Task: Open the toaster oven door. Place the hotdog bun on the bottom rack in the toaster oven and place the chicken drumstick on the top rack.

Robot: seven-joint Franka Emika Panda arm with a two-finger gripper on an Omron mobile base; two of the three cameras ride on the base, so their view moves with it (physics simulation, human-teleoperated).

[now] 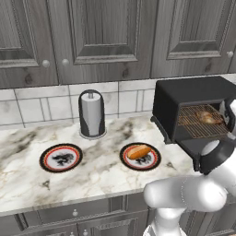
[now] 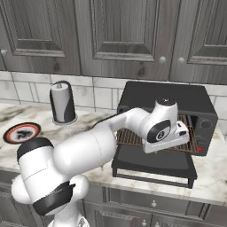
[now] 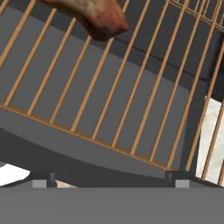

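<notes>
open jaws (image 3: 111,177) above rack edge (image 3: 83,133)

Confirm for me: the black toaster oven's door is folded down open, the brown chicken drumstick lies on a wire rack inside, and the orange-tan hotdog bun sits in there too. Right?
Not quite. The orange-tan hotdog bun is not in the black toaster oven; the left base view shows it on the red-rimmed plate on the marble counter. The rest holds: the door is folded down and the brown chicken drumstick lies on a wire rack.
</notes>
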